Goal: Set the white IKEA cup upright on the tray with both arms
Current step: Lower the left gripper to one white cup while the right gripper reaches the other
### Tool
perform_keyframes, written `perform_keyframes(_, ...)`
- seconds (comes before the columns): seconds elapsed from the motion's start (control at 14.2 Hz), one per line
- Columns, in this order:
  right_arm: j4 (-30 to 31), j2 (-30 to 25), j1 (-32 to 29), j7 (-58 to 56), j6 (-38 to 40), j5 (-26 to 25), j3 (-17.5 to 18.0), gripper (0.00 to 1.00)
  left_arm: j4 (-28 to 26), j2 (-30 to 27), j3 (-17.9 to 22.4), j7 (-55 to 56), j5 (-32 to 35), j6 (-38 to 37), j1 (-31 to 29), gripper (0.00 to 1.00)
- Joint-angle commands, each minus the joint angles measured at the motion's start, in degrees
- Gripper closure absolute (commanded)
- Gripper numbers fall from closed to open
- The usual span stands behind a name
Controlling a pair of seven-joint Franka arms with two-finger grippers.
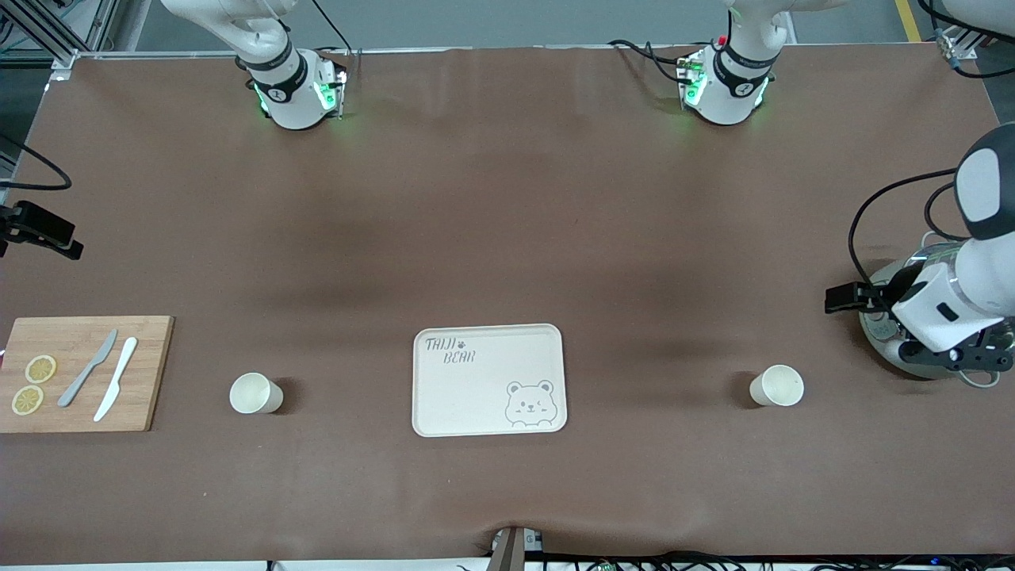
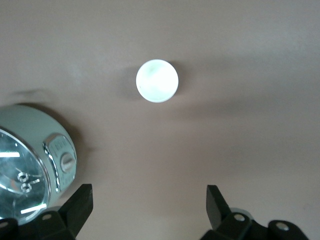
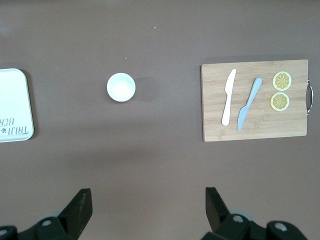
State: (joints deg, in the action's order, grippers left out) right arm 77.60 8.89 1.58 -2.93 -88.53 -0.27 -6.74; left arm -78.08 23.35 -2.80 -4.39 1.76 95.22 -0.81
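A robotics lab bench — not a home kitchen

Two robot arms [image 1: 285, 87] are standing bolted at a brown-covered table [image 1: 507, 238], cables are trailing along its edge, and aluminium framing [image 1: 55, 32] is showing at the corner

Two white cups [image 1: 255, 393] [image 1: 777, 385] stand upright — one beside each end of the cream tray [image 1: 444, 396].

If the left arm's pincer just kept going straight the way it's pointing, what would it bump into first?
Probably bare tabletop. The left pincer, open, points straight down; nothing sits between its fingers. The white cup lies ahead of that line and the round clock-like object beside it, though depth is unclear.
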Motion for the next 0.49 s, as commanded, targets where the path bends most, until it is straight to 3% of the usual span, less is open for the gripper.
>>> perform_keyframes(0.0,-0.4,0.9,-0.5,0.6,-1.0,0.9,0.4,0.0,0.7,2.8,-0.2,-2.4,2.2,2.4,-0.3,0.0)
perform_keyframes(0.42,-0.8,8.1,-0.6,0.6,-7.4,0.9,0.5,0.0,0.7,9.6,-0.2,-6.5,3.0,10.6,-1.8,0.0)
